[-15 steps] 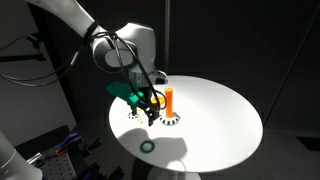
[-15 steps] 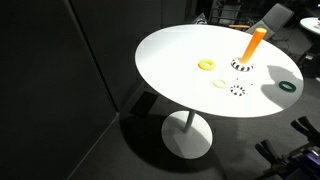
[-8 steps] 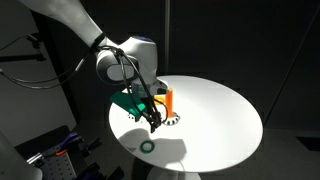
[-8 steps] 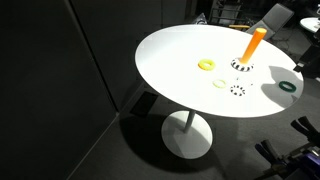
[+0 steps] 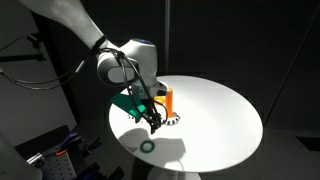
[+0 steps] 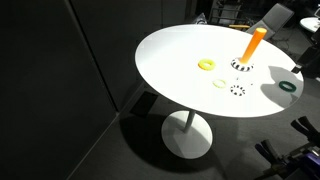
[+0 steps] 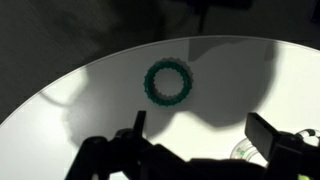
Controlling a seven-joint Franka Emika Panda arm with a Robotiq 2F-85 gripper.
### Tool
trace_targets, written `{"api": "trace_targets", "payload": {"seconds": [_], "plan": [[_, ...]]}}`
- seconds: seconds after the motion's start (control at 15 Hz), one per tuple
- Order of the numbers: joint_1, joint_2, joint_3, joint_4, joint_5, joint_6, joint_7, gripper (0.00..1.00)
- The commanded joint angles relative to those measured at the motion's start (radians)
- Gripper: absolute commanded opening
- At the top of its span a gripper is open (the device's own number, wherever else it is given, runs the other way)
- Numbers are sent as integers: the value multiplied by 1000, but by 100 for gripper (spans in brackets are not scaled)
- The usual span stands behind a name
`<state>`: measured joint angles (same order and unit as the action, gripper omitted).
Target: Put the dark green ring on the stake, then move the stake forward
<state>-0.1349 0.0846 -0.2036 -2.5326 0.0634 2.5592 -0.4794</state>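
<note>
The dark green ring (image 5: 148, 146) lies flat near the table's edge; it also shows in an exterior view (image 6: 288, 86) and in the wrist view (image 7: 167, 83). The stake (image 5: 170, 101), an orange peg on a checkered base, stands upright mid-table and shows in an exterior view (image 6: 253, 46). No ring is on it. My gripper (image 5: 153, 124) hangs above the table between the stake and the green ring. In the wrist view the gripper (image 7: 203, 135) is open and empty, with the green ring lying ahead of its fingertips.
A yellow-orange ring (image 6: 206, 64), a pale ring (image 6: 220, 84) and a black-and-white checkered ring (image 6: 237, 90) lie on the round white table (image 6: 170, 55). The green ring sits close to the table's rim. The surroundings are dark.
A second ago the gripper was higher and nearer the stake; it has come down and toward the green ring, and is still moving down. The rings and stake have not moved.
</note>
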Motion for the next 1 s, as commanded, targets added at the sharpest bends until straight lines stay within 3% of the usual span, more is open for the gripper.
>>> {"api": "trace_targets", "payload": {"seconds": [0.0, 0.33, 0.93], "plan": [[-27, 54, 24, 11, -4, 79, 10, 100], [-56, 117, 55, 7, 12, 173, -14, 100], [-150, 193, 137, 24, 28, 194, -62, 100]]}}
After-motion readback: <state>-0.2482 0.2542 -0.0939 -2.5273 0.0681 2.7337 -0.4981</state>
